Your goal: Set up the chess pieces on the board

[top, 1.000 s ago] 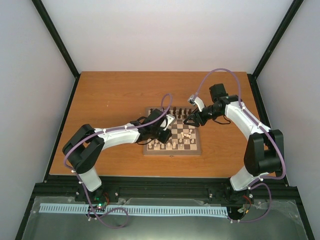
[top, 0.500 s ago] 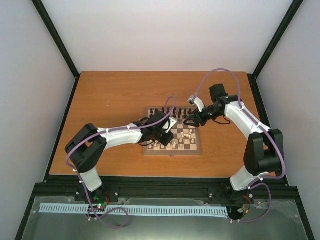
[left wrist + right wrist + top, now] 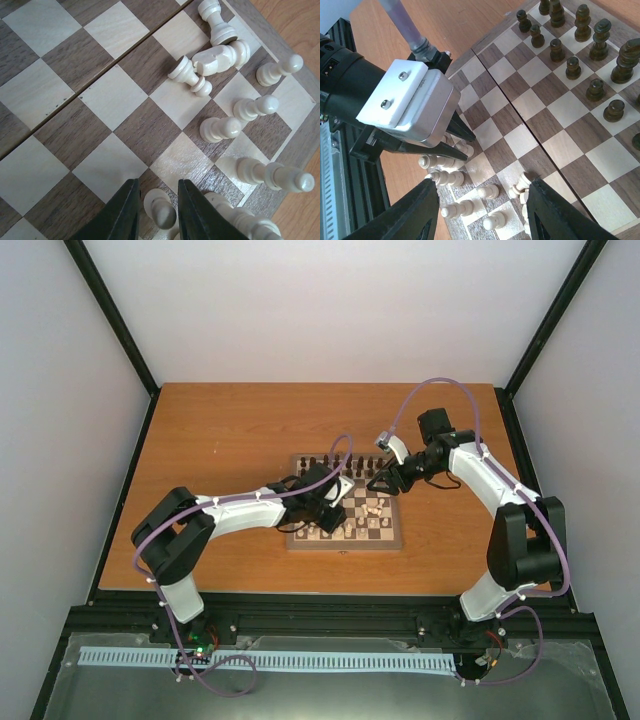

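Observation:
The board (image 3: 345, 544) lies mid-table. Dark pieces (image 3: 345, 462) stand along its far rows, also in the right wrist view (image 3: 572, 67). Cream pieces (image 3: 350, 530) stand along the near rows. A few cream pieces (image 3: 215, 55) lie toppled together on the squares, also seen from the top (image 3: 372, 508). My left gripper (image 3: 156, 200) is low over the board's near rows (image 3: 335, 504), its jaws open on either side of a standing cream pawn (image 3: 160, 210) with small gaps. My right gripper (image 3: 482, 200) is half open and empty above the board's right side (image 3: 376, 480).
The left gripper's white housing (image 3: 410, 100) fills the left of the right wrist view, close to my right fingers (image 3: 420, 215). Standing cream pawns (image 3: 220, 129) crowd the squares right of the left fingers (image 3: 192, 210). Bare wooden table (image 3: 230, 430) surrounds the board.
My left gripper has shifted slightly over the near cream rows. My right gripper has barely moved.

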Robot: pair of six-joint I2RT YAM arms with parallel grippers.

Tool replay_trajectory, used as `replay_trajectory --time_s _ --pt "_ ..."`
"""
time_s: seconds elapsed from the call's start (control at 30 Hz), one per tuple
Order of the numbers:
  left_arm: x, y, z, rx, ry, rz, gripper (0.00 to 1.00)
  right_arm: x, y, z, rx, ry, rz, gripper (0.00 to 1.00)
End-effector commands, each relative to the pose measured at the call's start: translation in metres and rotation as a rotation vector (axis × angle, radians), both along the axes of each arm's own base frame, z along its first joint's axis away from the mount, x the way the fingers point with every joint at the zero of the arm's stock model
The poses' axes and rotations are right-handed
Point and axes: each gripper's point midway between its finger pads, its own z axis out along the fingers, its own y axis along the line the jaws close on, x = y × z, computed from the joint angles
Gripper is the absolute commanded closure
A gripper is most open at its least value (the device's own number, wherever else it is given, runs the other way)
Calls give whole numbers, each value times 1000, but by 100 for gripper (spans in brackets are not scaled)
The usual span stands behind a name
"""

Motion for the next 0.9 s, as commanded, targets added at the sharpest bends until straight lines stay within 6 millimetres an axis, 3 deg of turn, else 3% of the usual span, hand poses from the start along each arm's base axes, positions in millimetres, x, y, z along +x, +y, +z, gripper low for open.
replay_trajectory --time_s 0.0,0.57,0.73,0.87 --pt "6 -11 9 -10 -30 -17 75 -2 1 -4 9 18 15 50" --pt "10 -9 19 -15 -56 7 73 -4 1 -1 13 18 20 50" --pt "7 -14 37 -71 -71 -15 61 -5 -2 1 -14 3 34 50" --pt "10 -16 58 -109 -97 -3 57 2 -20 -9 -140 -57 3 51"
